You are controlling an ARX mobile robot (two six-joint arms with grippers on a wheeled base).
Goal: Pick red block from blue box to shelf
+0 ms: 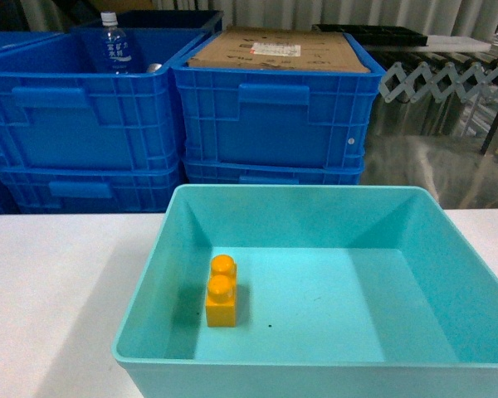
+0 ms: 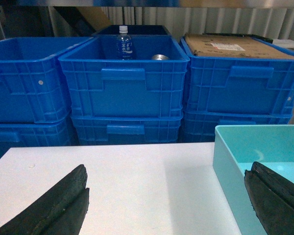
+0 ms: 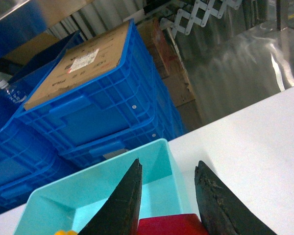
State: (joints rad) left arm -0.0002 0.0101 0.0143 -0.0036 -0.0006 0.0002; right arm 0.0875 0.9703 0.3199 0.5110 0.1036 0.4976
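The red block sits between the right gripper's dark jaws, which are closed on it at the bottom edge of the right wrist view, above the near corner of the blue box. In the head view the block does not show. Inside the box an orange-yellow two-stud brick stands on the floor near the left wall. The left gripper hangs over the white bench just left of the box, its jaws spread wide with nothing between them. Behind the bench stand stacked royal-blue ribbed crates; one carries a cardboard sheet with a label, another holds a water bottle. A folding lattice gate stands to the right, before pale ribbed sheeting.
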